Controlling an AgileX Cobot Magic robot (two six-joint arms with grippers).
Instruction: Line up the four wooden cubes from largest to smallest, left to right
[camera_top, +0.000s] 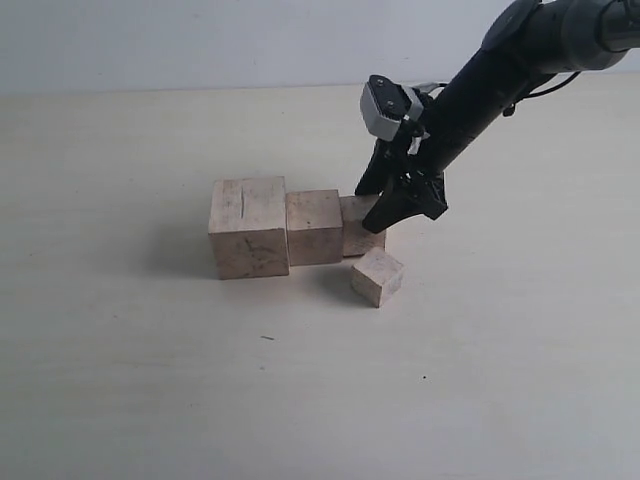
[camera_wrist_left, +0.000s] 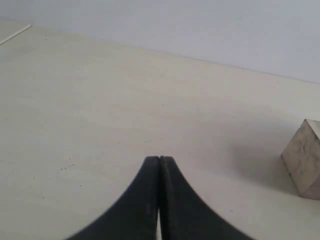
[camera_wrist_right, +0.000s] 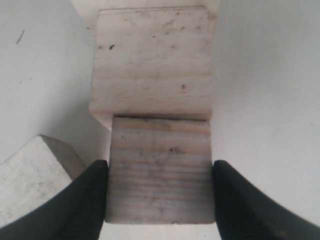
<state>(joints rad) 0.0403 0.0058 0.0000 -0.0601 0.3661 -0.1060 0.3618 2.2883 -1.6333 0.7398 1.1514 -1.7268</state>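
The four wooden cubes sit mid-table. The largest cube (camera_top: 248, 226), cracked on top, is leftmost, and the second cube (camera_top: 314, 226) touches its right side. The third cube (camera_top: 356, 232) touches the second, and my right gripper (camera_top: 385, 213) is shut on it. In the right wrist view both fingers press the sides of this third cube (camera_wrist_right: 160, 170), with the second cube (camera_wrist_right: 152, 65) just beyond. The smallest cube (camera_top: 377, 276) lies turned, in front of the third and apart from the row; it shows as well in the right wrist view (camera_wrist_right: 30, 182). My left gripper (camera_wrist_left: 159, 160) is shut and empty, away from the row.
The pale tabletop (camera_top: 150, 380) spreads round the cubes, with a white wall behind. In the left wrist view one wooden cube (camera_wrist_left: 305, 160) shows at the frame's edge; I cannot tell which it is. The right arm (camera_top: 500, 70) slants in from the upper right.
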